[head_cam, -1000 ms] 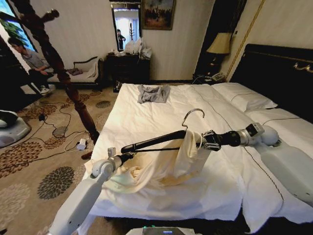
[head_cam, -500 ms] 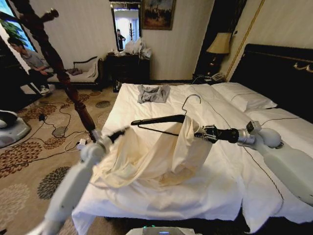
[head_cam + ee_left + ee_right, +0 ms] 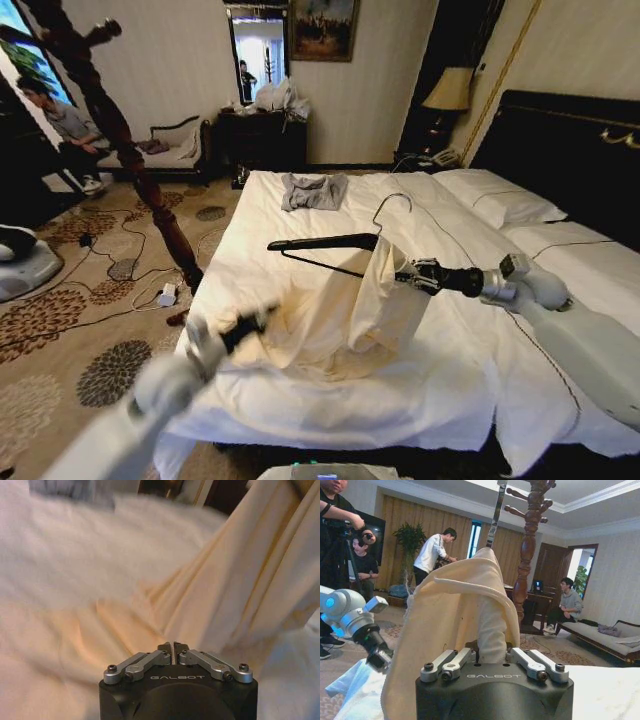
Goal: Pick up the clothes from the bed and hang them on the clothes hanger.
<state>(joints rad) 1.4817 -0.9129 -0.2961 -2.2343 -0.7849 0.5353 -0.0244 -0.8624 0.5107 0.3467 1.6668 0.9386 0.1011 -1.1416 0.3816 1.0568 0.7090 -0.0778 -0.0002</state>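
- The right tool (image 3: 405, 277) sits at the middle of the head view, reaching in from the right edge. In the right wrist view its fingers (image 3: 451, 662) are drawn in on a bunched fold of the clothes (image 3: 335, 320), which it has hold of.
- The cream-yellow clothes drape from that grip and from the clothes hanger (image 3: 330, 243), spreading down and leftward onto the bed (image 3: 440, 390) in the lower middle of the head view.
- The black clothes hanger is raised above the bed just above the picture's centre. Its long arm points left, and its silver hook curls up toward the upper right. Its right end is inside the fabric, next to the right tool.
- The left tool (image 3: 245, 327) is in the lower left of the head view, blurred, at the left edge of the draped fabric. In the left wrist view its fingers (image 3: 162, 656) are pressed together with no cloth between them. The cream fabric lies just beyond them.
- A small grey garment (image 3: 313, 190) lies on the far part of the bed, in the upper middle of the head view, well apart from the clothes.
- A dark wooden coat stand (image 3: 110, 120) slants through the upper left of the head view, beside the bed.
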